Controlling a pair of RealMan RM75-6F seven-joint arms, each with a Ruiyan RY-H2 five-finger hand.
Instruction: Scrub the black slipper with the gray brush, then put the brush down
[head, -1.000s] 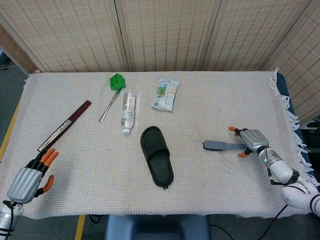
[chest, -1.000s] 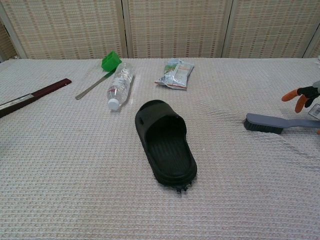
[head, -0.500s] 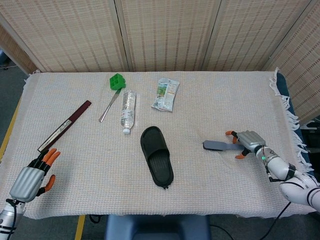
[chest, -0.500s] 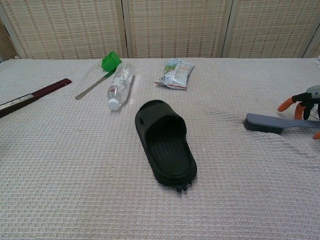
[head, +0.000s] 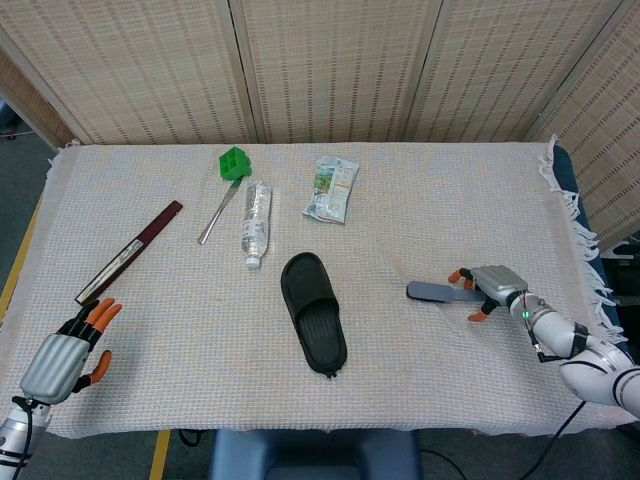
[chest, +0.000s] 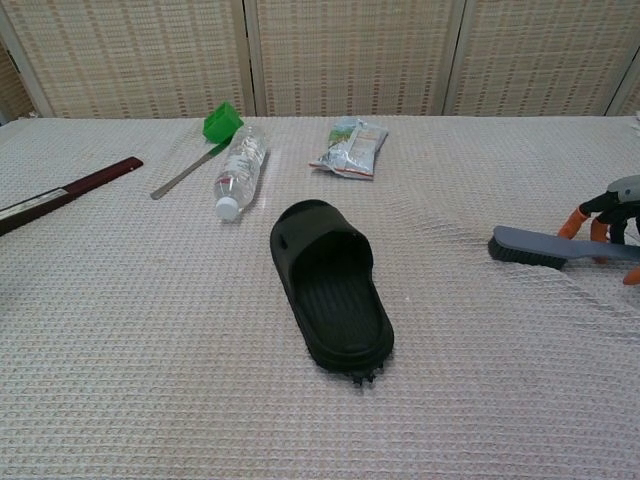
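Observation:
The black slipper (head: 313, 312) lies sole down in the middle of the table, also visible in the chest view (chest: 335, 285). The gray brush (head: 430, 292) lies flat to its right, bristle head toward the slipper (chest: 528, 247). My right hand (head: 490, 285) sits low over the brush handle, with fingers on the far side and the thumb on the near side; they straddle the handle without a plain grip (chest: 608, 215). My left hand (head: 60, 358) hovers at the front left corner with its fingers apart, holding nothing.
A water bottle (head: 255, 220), a snack packet (head: 331, 188) and a green-headed tool (head: 228, 175) lie behind the slipper. A dark red ruler-like bar (head: 130, 250) lies at the left. The table's right edge has a fringe (head: 585, 240).
My right hand has dropped lower and drawn in over the brush handle, with its fingers coming down on either side. Brush, slipper and left hand have stayed put.

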